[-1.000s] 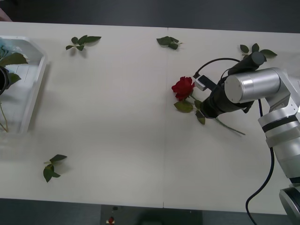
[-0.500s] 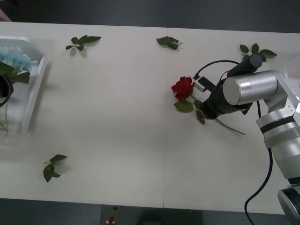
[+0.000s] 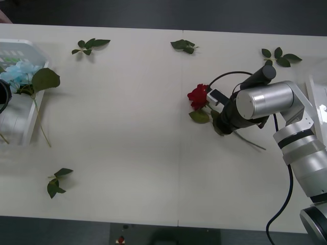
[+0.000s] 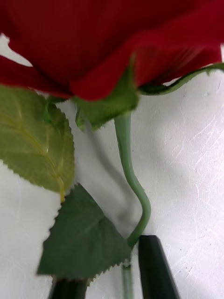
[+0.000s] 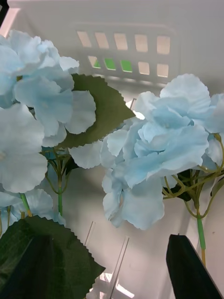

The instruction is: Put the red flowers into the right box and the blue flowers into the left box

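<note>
- Looking down through the front view, I see the left box [image 3: 36, 109] at the table's [image 3: 127, 153] left edge, with a blue flower [image 3: 18, 73] lying across its rim: the head sits over the tray, a big green leaf hangs over the rim, and the stem trails out onto the table. The left arm is barely in frame at that edge. A sliver of the right box [image 3: 318, 97] shows at the far right edge. The red rose [image 3: 198, 95] lies on the table right of centre, with the right gripper [image 3: 216, 113] down at its stem just behind the head. Loose leaf sprigs [image 3: 91, 45] lie scattered along the far side and near the front left.
- In the right wrist view, the rose head [image 4: 112, 42] looms close, its stem [image 4: 133, 177] curving down between my two black fingertips [image 4: 156, 268]. The fingers stand narrowly apart on either side of the stem; I cannot tell whether they have pinched it yet.
- In the left wrist view, pale blue flower clusters [image 5: 158, 145] and their leaves lie inside the white tray, whose slotted wall [image 5: 121, 46] rises behind them. The left gripper [image 5: 112, 268] hangs over them with its black fingers spread wide, holding nothing.
</note>
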Robot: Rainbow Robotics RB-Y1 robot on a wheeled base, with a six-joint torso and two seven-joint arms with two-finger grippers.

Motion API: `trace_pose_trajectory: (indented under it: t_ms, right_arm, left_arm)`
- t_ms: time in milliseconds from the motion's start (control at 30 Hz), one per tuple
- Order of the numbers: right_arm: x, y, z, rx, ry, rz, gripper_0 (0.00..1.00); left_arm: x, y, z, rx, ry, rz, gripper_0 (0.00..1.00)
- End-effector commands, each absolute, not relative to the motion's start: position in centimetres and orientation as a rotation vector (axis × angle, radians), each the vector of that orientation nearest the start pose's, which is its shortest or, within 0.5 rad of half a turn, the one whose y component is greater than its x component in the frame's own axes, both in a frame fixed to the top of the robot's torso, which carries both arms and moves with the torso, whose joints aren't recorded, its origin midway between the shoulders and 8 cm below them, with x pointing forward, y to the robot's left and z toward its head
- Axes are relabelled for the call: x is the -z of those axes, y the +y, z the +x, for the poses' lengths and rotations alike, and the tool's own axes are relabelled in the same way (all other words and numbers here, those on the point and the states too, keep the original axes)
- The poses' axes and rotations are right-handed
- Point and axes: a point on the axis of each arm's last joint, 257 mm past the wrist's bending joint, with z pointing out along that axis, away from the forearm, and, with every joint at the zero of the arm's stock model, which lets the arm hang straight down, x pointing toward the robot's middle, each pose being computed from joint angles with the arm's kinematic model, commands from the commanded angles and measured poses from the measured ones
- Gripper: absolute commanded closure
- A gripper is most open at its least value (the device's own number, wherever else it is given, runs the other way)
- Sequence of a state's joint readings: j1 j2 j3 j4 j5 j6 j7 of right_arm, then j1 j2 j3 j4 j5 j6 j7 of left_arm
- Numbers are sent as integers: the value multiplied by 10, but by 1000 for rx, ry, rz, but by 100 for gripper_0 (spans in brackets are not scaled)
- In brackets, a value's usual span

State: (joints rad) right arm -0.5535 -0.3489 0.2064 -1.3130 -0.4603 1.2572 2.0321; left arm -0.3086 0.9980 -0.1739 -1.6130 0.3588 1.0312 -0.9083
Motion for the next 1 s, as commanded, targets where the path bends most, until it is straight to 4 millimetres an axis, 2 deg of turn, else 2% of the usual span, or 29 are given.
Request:
trace_pose_trajectory:
  t_ms: [33,67,133,200,300,367,500,567,733,1000]
  right_arm:
    - [309,-181,555,57,2407,-944,83]
    - [309,-180,555,56,2407,-945,92]
    - [309,-181,555,57,2407,-944,100]
    - [309,-181,555,57,2408,-942,100]
    - [307,-180,555,55,2407,-941,100]
    - [306,-181,556,52,2408,-934,100]
    - [295,-182,556,37,2409,-915,100]
    - [280,-183,554,32,2408,-912,100]
    - [250,-185,544,18,2413,-903,100]
    - [199,-200,528,-12,2381,-813,100]
  left_arm:
    - [114,495,544,-340,2123,-305,23]
    - [107,487,541,-310,2132,-313,20]
    - [97,472,536,-261,2143,-316,16]
    - [86,451,529,-199,2158,-308,11]
    - [75,429,523,-142,2168,-285,5]
    - [67,405,519,-80,2167,-242,0]
    - [62,371,521,30,2120,-168,0]
    - [61,344,522,161,2059,-114,0]
    - [59,302,511,335,1968,-29,0]
    - [62,249,481,449,1950,172,0]
